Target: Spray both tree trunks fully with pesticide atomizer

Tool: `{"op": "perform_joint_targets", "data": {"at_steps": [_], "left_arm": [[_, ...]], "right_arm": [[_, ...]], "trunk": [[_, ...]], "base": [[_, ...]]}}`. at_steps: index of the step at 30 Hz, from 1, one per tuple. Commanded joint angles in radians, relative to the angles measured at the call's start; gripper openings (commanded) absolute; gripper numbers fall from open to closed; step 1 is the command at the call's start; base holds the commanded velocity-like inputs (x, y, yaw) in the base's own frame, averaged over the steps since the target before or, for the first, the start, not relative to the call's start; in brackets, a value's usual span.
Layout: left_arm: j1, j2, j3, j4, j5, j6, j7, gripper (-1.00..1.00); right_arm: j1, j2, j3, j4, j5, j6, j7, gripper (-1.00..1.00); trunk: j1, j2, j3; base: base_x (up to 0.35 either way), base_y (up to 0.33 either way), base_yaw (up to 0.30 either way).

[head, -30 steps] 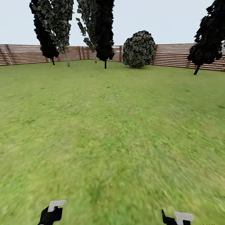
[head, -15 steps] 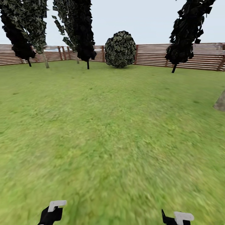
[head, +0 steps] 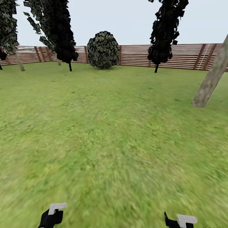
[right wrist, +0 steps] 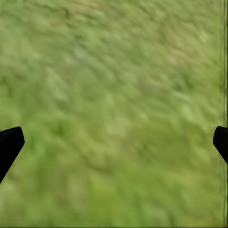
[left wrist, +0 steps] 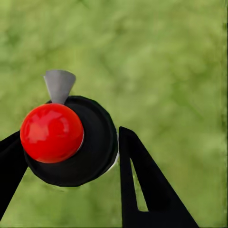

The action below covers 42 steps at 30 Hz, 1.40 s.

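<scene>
In the left wrist view my left gripper [left wrist: 66, 142] is shut on the pesticide atomizer [left wrist: 92, 142], a round black body with a shiny red ball top and a small grey nozzle, held over grass. At the head view's lower edge sit my left gripper [head: 52, 215] and right gripper [head: 180, 220]. The right gripper [right wrist: 116, 137] is open, its black fingertips wide apart over blurred grass. A thick pale beige-grey tree trunk [head: 210, 79] leans in at the right edge, its crown out of view. Another pale trunk [head: 19, 61] stands far left.
Green lawn [head: 110, 126] stretches ahead to a brown slat fence [head: 183, 57]. A round dark bush [head: 103, 50] stands by the fence at the back. Dark ragged trees on thin trunks rise at back left [head: 61, 34] and back right [head: 164, 31].
The whole head view has swung to the right, so bush and trees sit further left in the picture. The thick pale trunk has come into view at the right. Both grippers hold their pose.
</scene>
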Motion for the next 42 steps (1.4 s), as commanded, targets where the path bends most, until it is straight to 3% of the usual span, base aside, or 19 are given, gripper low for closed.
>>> {"op": "perform_joint_targets", "data": {"at_steps": [1,30,42], "left_arm": [[-0.001,-0.001,0.006,0.001,-0.011,-0.004,0.001,-1.0],[-0.001,-0.002,0.007,0.001,-0.011,-0.003,0.001,-1.0],[-0.001,-0.002,0.006,0.001,-0.011,-0.003,0.001,-1.0]], "right_arm": [[-0.001,0.0,0.001,0.001,0.002,-0.003,-0.003,1.0],[-0.001,0.0,0.002,0.003,0.002,-0.003,-0.003,1.0],[-0.001,-0.002,0.004,0.027,0.004,-0.004,-0.003,1.0]], "trunk": [[0.0,0.0,-0.001],[0.0,0.0,-0.001],[0.0,0.0,-0.001]], "base": [[0.23,-0.201,-0.297],[0.213,-0.243,-0.296],[0.227,-0.273,-0.045]]}}
